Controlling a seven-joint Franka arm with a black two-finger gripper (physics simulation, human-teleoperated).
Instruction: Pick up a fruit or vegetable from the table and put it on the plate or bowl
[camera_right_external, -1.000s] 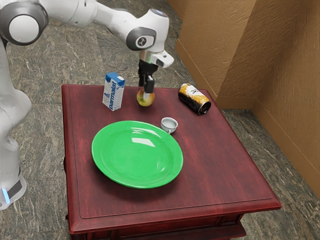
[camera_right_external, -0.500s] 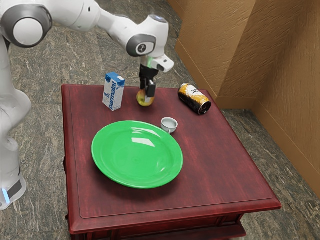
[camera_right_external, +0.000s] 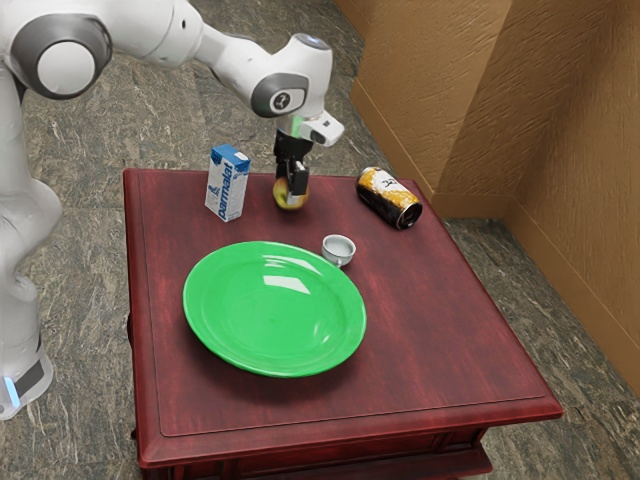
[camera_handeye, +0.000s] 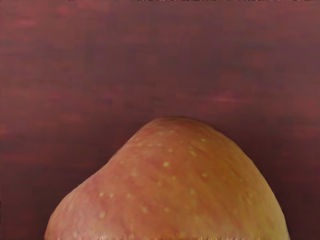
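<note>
Nearest me, the green plate (camera_right_external: 272, 310) lies flat in the middle of the counter (camera_right_external: 420, 340), free to take fruit. A small cup (camera_right_external: 338, 249) sits just beside its far rim. Beyond, the pincer (camera_right_external: 293, 185) points straight down, clamped on the apple (camera_right_external: 289, 201) from two sides for a lift. The apple sits at the far edge between a milk carton (camera_right_external: 227, 183) and a toppled can (camera_right_external: 389, 197).

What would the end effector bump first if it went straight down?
The end effector grips the apple; straight down, the apple would probably meet the bare table first.
</note>
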